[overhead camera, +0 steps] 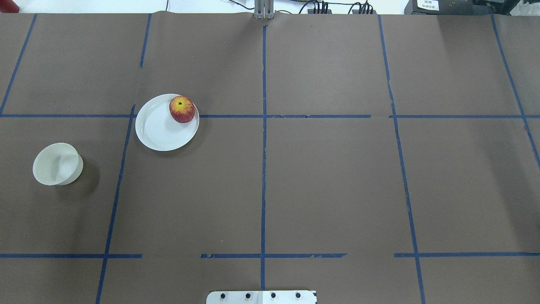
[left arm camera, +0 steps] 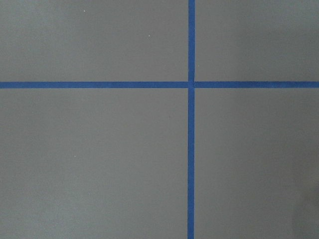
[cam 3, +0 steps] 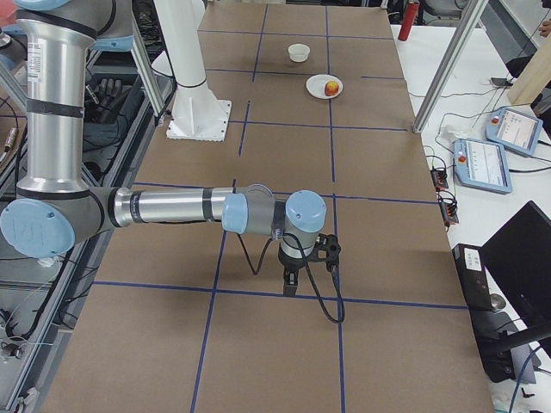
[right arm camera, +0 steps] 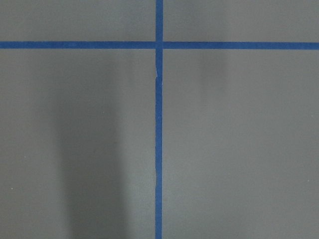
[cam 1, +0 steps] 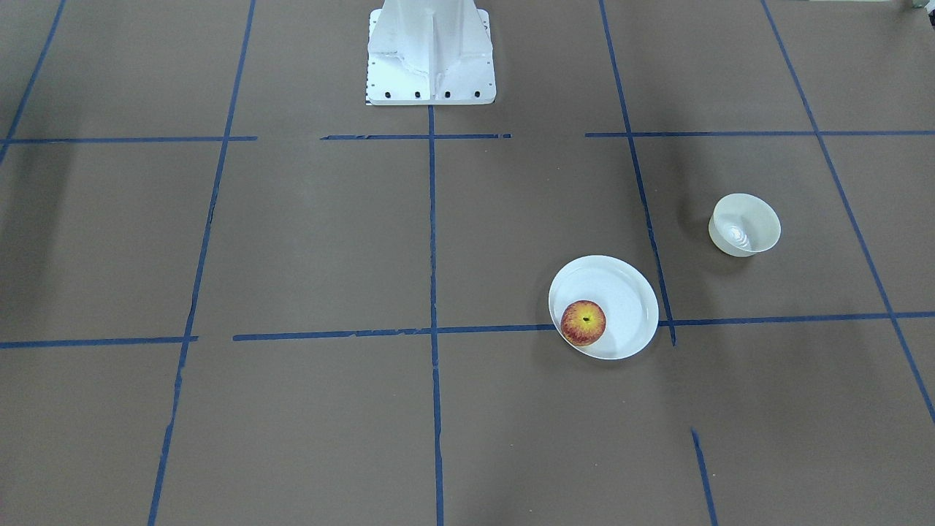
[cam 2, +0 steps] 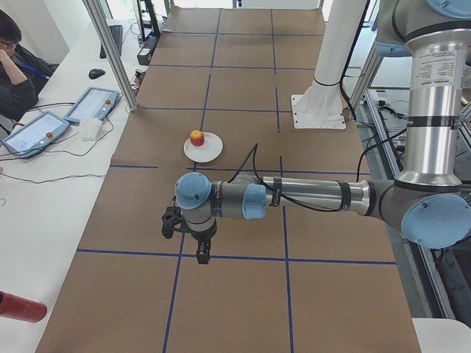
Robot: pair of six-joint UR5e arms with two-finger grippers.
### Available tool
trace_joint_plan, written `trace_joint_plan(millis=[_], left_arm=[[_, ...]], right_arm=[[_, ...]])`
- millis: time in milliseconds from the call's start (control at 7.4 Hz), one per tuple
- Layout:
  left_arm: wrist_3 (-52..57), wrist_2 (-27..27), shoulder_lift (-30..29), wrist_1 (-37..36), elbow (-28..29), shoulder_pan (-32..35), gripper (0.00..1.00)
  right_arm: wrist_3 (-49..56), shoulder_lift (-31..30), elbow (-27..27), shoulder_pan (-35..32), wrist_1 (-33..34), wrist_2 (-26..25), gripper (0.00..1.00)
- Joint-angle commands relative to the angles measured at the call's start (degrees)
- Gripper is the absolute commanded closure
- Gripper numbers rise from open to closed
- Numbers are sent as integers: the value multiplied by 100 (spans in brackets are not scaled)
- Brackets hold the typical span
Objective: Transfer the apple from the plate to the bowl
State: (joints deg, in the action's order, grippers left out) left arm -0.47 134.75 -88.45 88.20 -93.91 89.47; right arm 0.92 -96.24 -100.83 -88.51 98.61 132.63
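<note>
The red and yellow apple (cam 1: 583, 322) sits near the rim of the flat white plate (cam 1: 621, 292); both show in the overhead view, apple (overhead camera: 182, 109) on plate (overhead camera: 160, 131). The small deep white bowl (cam 1: 744, 224) stands empty apart from the plate, also in the overhead view (overhead camera: 57, 164). My left gripper (cam 2: 200, 254) hangs above the table near its left end, far from the plate. My right gripper (cam 3: 290, 284) hangs above the table near its right end. Both show only in the side views, so I cannot tell whether they are open or shut.
Brown table cover with a blue tape grid (overhead camera: 263, 169). The robot's white base (cam 1: 431, 55) stands at the table's edge. Operators' tablets (cam 2: 92, 105) and cables lie on the side bench. A red can (cam 2: 20, 307) lies by the table's left end.
</note>
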Motion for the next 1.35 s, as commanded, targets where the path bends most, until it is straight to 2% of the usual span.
trace_joint_plan(millis=[0, 405, 541, 676, 946, 1216], left_arm=[[21, -1, -75, -22, -83, 0, 0], [-31, 8, -400, -5, -399, -35, 0], [-171, -1, -506, -40, -705, -348, 0], [-1112, -53, -837, -49, -908, -1108, 0], [-2793, -385, -1374, -49, -1155, -2148, 0], [-3719, -405, -2041, -354, -1034, -2845, 0]], right_arm=[[4, 0, -7, 0, 0, 0, 0], [4, 0, 2, 0, 0, 0, 0], [4, 0, 2, 0, 0, 0, 0], [4, 0, -7, 0, 0, 0, 0], [4, 0, -7, 0, 0, 0, 0], [-4, 0, -7, 0, 0, 0, 0]])
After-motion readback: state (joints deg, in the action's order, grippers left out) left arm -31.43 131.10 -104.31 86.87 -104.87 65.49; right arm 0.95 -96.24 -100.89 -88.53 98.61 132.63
